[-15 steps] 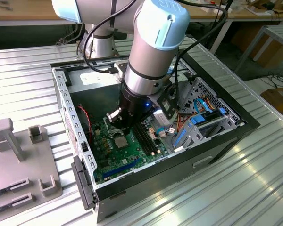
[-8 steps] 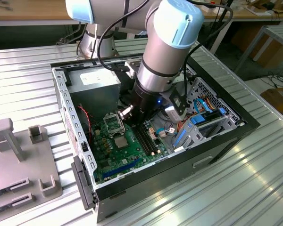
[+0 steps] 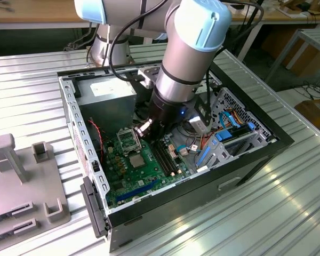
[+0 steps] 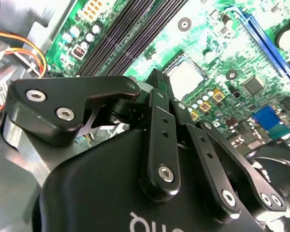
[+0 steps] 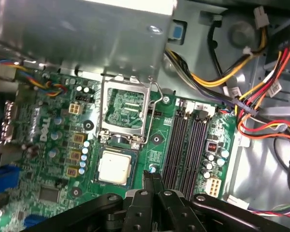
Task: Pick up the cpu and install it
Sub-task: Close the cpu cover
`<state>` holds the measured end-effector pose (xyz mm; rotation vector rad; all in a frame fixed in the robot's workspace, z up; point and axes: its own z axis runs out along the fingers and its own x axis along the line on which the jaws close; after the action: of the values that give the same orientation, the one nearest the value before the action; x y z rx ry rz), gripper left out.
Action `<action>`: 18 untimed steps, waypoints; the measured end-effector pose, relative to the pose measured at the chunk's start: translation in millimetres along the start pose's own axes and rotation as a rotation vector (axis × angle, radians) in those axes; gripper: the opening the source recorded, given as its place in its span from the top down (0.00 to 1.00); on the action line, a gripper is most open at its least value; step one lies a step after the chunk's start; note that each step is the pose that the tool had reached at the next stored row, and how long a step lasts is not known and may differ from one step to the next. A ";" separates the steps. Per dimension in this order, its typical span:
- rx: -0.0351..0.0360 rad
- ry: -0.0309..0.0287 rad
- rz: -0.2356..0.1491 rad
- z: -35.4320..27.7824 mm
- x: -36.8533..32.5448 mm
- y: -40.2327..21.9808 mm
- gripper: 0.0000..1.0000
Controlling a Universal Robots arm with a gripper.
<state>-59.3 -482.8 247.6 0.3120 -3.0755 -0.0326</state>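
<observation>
Silver-grey flat square cpu (image 5: 117, 166) with a thin greenish rim lies flat on the green motherboard (image 5: 53, 159), not held and already in the socket. It sits just beside the fingers (image 5: 148, 181), low and off to one side of the tips. The black gripper (image 5: 152, 178) hangs over the board inside the open black computer case (image 3: 202, 192), which stands on the ribbed metal tabletop (image 3: 229, 229). In both wrist views the fingers look pressed together with nothing between them. Their tips sit between the cpu and the long black memory slots (image 5: 186, 145), which run along the far side of the fingers from the chip. The socket's square metal frame (image 5: 123, 113) is beyond the cpu from the fingers, opened and with no chip in it. The grey power-supply box (image 3: 109, 98) is further off past the socket. Judged step: cpu placed in the socket, gripper shut and empty, frame still open. A pick from here would need the fingers parted, shifted sideways to centre over the chip, squared to its edges, and lowered gently. The chip is thin and flat in the socket, so the tips could scrape components or slide off the rim.
</observation>
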 end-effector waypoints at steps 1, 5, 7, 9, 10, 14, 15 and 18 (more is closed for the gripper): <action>0.0002 0.0001 -0.006 -1.3 0.1 0.1 0.89; 0.0010 0.0005 -0.022 -1.9 -3.0 -0.5 0.89; 0.0015 0.0009 -0.032 -2.2 -9.0 -1.8 0.89; 0.0019 0.0011 -0.042 -2.2 -10.1 -2.0 0.89; 0.0021 0.0012 -0.048 -2.2 -10.2 -1.9 0.89; 0.0047 0.0026 -0.100 -2.2 -10.5 -2.0 0.89; 0.0051 0.0028 -0.109 -2.3 -10.5 -2.0 0.89; 0.0068 0.0038 -0.145 -2.3 -10.6 -2.0 0.89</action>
<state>-48.5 -482.7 249.3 0.5341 -3.0434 -0.0271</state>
